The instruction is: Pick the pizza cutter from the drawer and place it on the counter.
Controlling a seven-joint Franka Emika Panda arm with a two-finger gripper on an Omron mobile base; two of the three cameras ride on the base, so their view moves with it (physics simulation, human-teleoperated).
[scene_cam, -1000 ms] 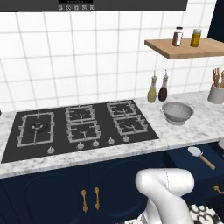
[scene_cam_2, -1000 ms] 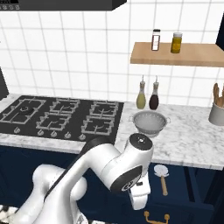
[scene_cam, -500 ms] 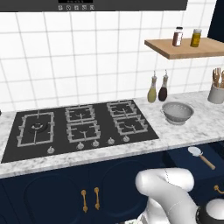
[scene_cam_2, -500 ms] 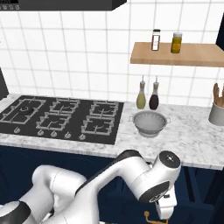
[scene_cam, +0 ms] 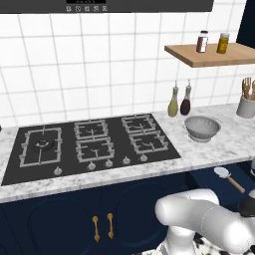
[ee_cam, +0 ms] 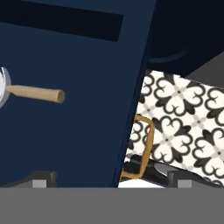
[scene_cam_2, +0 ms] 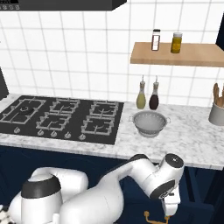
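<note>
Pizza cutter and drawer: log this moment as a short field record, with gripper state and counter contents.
pizza cutter: lying flat in the open drawer, pale disc and brown handle, untouched
drawer: pulled out, gold handle at its front
gripper: above the drawer's front edge, apart from the cutter; open and empty
counter: holds colander, two bottles, utensil cup
task progress: cutter not yet picked
</note>
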